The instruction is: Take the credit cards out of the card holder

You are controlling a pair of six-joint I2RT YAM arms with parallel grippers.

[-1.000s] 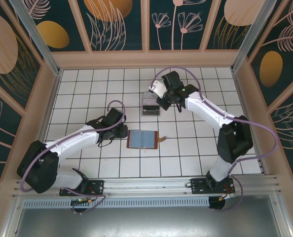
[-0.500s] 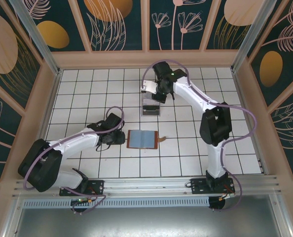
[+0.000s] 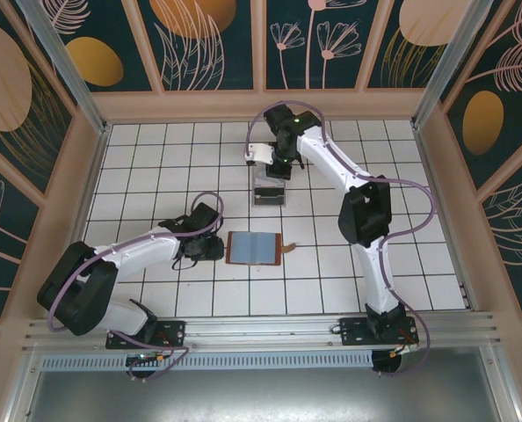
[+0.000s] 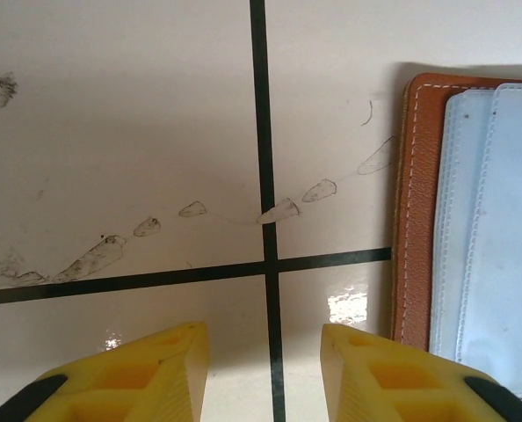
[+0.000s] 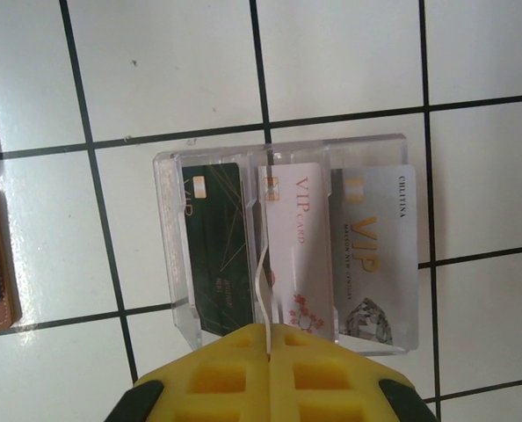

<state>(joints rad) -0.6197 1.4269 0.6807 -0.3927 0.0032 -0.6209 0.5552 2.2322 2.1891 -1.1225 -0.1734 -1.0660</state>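
The brown leather card holder [image 3: 254, 248] with pale blue lining lies open and flat on the white tiled table [image 3: 147, 167]; whether its pockets hold any cards cannot be told. Three credit cards [image 5: 296, 246], dark green, pink-white and grey, stand in a clear plastic stand [image 5: 164, 229] just beyond the holder. The right gripper [image 5: 268, 356] hangs over that stand, fingers pressed together, with a thin pale sliver at their seam, perhaps a card on edge. The left gripper [image 4: 265, 374] hovers just left of the holder, spread and empty. Nothing pins the holder, so a nudge could slide it, and a careless descent could tip the stand.
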